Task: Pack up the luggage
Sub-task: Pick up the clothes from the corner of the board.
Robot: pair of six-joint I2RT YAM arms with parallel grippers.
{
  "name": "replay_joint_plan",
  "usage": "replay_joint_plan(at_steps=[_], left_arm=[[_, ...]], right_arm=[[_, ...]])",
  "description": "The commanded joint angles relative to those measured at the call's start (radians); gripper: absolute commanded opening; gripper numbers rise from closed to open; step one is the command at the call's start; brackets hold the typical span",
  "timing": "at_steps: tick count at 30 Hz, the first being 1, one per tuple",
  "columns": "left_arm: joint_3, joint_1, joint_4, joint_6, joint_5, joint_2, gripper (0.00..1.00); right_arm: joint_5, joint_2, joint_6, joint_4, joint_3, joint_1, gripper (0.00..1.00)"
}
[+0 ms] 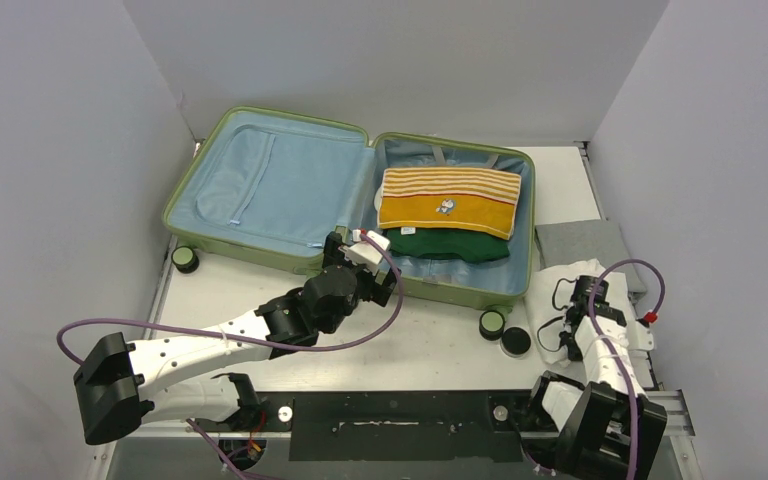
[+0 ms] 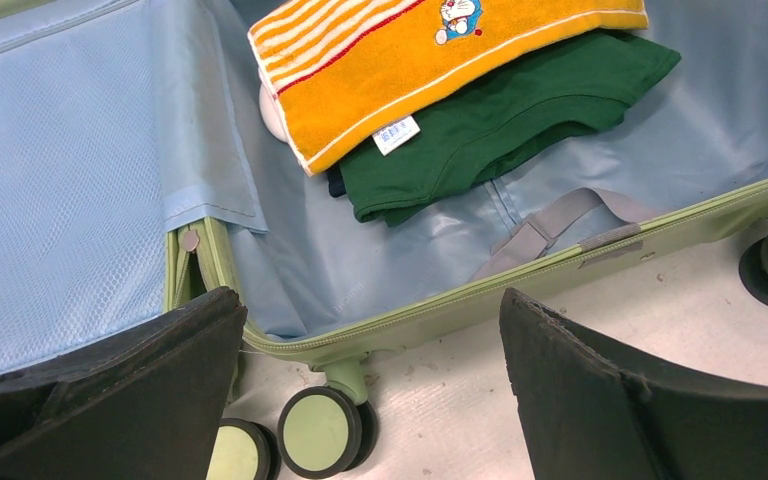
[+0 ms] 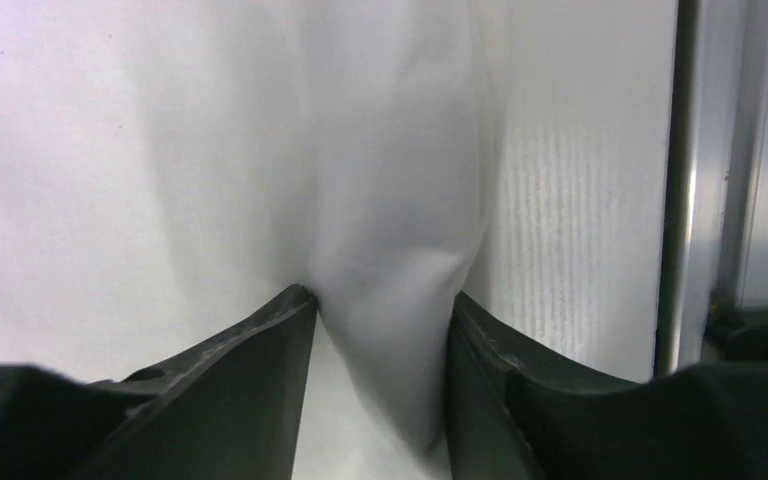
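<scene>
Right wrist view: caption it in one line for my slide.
Right gripper pinches a raised fold of white cloth between its fingers, with a metal rail alongside.

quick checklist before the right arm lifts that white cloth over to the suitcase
1. Right claw closed on a fold of the white cloth: ok
2. Whole cloth will come up with that fold: cannot tell
3. Luggage lying open: ok
4. Yellow towel and green shirt lie flat, with room on top: ok
5. Left claw open and holding nothing: ok
6. Left claw clear of the packed half: ok, it is at the near rim
</scene>
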Motion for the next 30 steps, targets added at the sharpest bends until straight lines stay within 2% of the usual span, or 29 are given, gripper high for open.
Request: replay_joint_plan(at_steps=[1, 4, 9, 12, 19, 30], left_arm=[[0.049, -0.004, 0.024, 0.012, -0.021, -0.013, 0.97], [0.048, -0.004, 0.026, 0.012, -0.016, -0.015, 0.97], [0.049, -0.005, 0.025, 0.009, -0.010, -0.014, 0.97], [0.049, -0.005, 0.024, 0.009, -0.008, -0.011, 0.97], [0.053, -0.005, 0.021, 0.003, 0.005, -0.005, 0.97], [0.053, -0.005, 0.021, 0.000, -0.003, -0.007, 0.97]], right_arm=[[-0.010, 0.028, -0.016, 0.035, -0.031, 0.010, 0.38], [-0.033, -0.024, -0.048, 0.060, -0.048, 0.010, 0.23], [-0.063, -0.117, -0.086, 0.061, -0.057, 0.014, 0.11], [-0.053, -0.149, -0.111, 0.024, -0.016, 0.014, 0.00], [0.083, -0.194, -0.148, -0.131, 0.223, 0.037, 0.00], [0.104, -0.152, -0.200, -0.227, 0.521, 0.079, 0.00]])
